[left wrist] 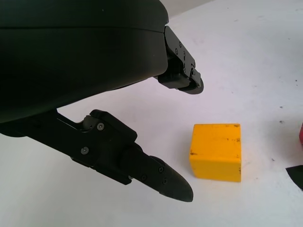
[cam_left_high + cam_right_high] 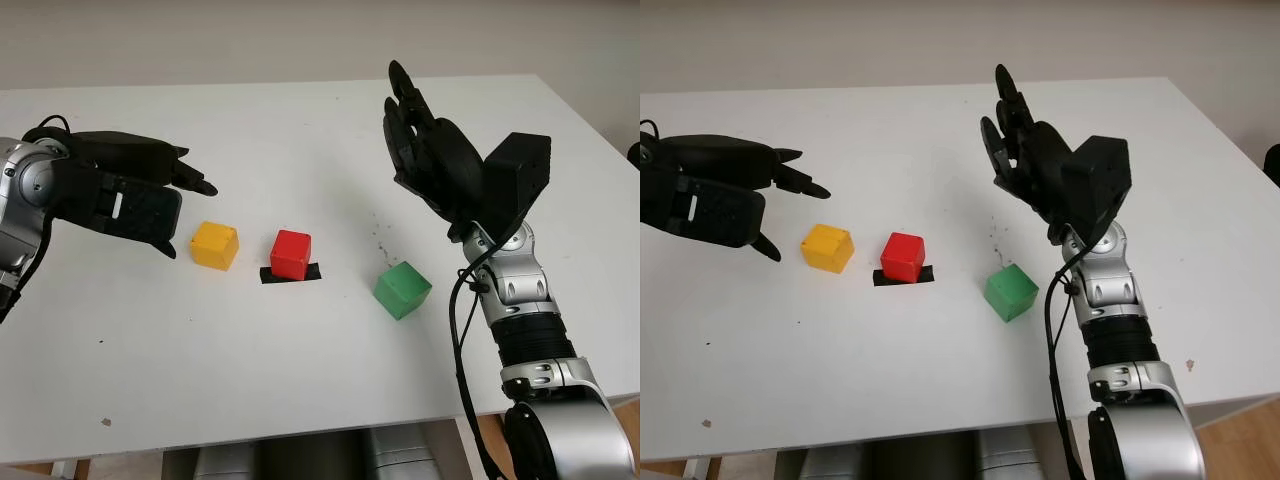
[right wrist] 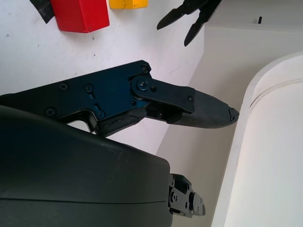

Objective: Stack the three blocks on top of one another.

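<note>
Three blocks lie apart in a row on the white table [image 2: 300, 370]. The yellow block [image 2: 215, 245] is on the left, also seen close up as the yellow block [image 1: 216, 151] in the left wrist view. The red block [image 2: 291, 254] stands in the middle on a black tape mark [image 2: 291, 274]. The green block [image 2: 402, 289] is on the right. My left hand [image 2: 150, 195] hovers open just left of the yellow block, not touching it. My right hand [image 2: 425, 140] is raised open above and behind the green block, holding nothing.
A few small dark specks mark the table near the green block and the front left. The table's front edge [image 2: 300, 432] runs well below the blocks. A white curved object [image 3: 265, 156] stands beyond the table in the right wrist view.
</note>
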